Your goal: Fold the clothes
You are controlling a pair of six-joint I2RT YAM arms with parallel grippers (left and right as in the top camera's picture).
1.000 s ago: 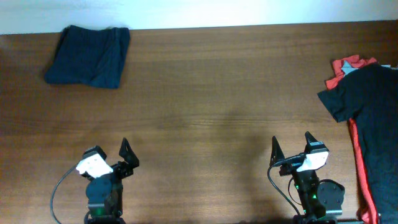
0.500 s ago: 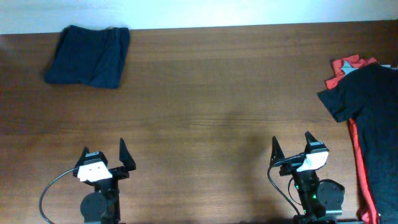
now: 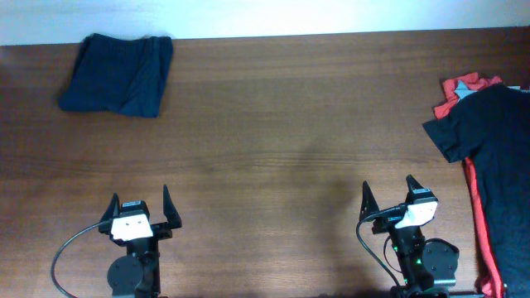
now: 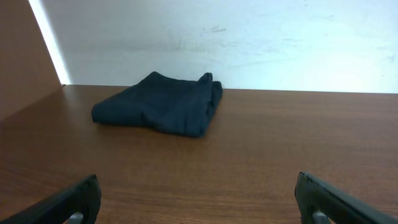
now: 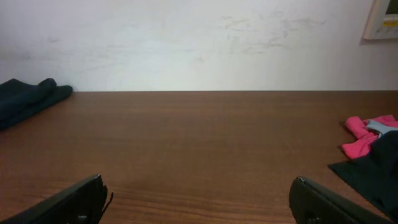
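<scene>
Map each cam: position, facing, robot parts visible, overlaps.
Overhead: above the table, looking down; left gripper and right gripper show, open.
Left wrist: low over the table, facing the shorts and far wall; own fingers show.
Right wrist: low, facing the far wall; own fingers show.
Shared: all see the shorts; overhead and right wrist see the red garment.

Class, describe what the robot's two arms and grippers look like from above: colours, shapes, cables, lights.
Both arms are black with a round base. The left gripper and right gripper each have two black pointed fingers and a white block behind them. A thin black cable loops beside each arm. A green light glows on the right arm.
</scene>
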